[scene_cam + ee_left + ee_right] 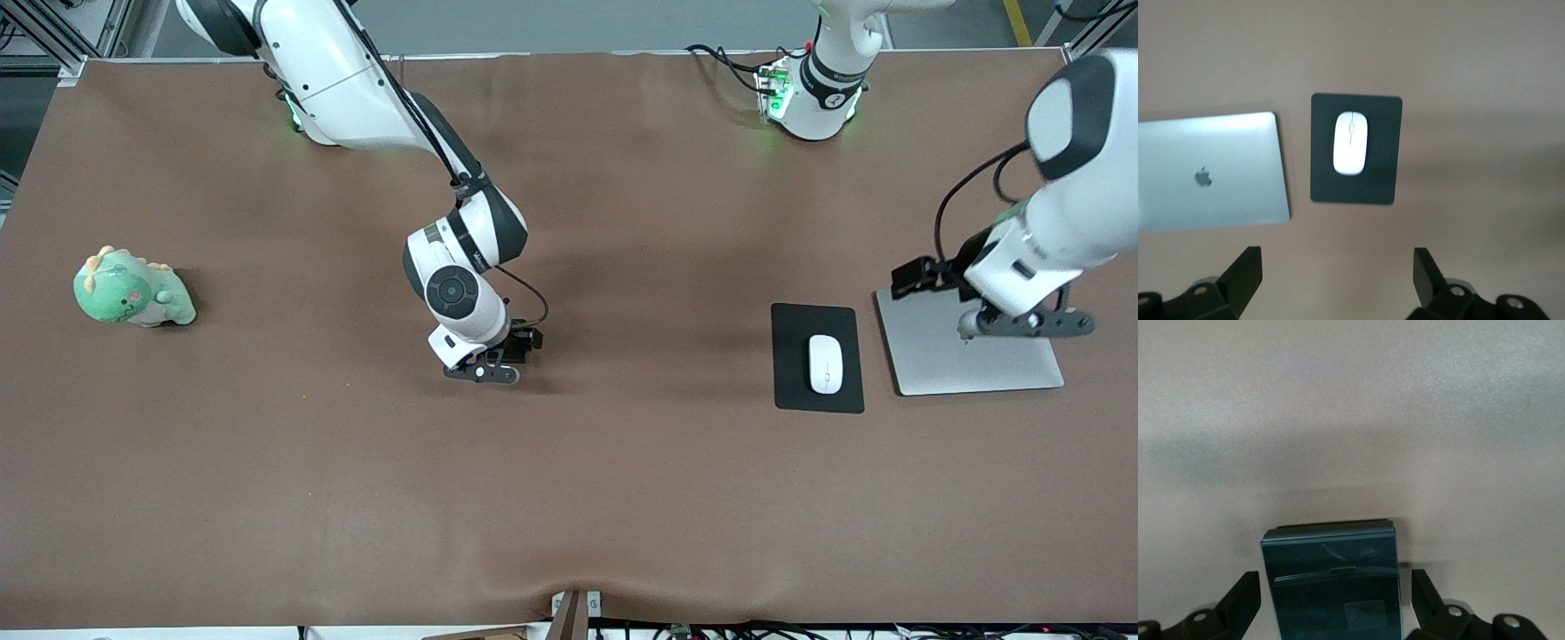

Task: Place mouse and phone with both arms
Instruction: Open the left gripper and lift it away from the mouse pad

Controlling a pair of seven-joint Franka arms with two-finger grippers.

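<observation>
The white mouse [825, 363] lies on a black mouse pad [791, 373] toward the left arm's end of the table; it also shows in the left wrist view [1350, 143]. My left gripper [1027, 322] hangs open and empty over a silver laptop [942, 360], and its open fingertips frame bare table in the left wrist view [1338, 257]. My right gripper [484, 369] is low over the middle of the table. In the right wrist view the dark glossy phone [1331, 573] sits between its open fingers [1248, 597] with a small gap on each side. In the front view the right hand hides the phone.
A green plush dinosaur [132, 292] sits toward the right arm's end of the table. The closed silver laptop [1211, 170] lies beside the mouse pad [1385, 153]. The table is covered with a brown cloth [622, 498].
</observation>
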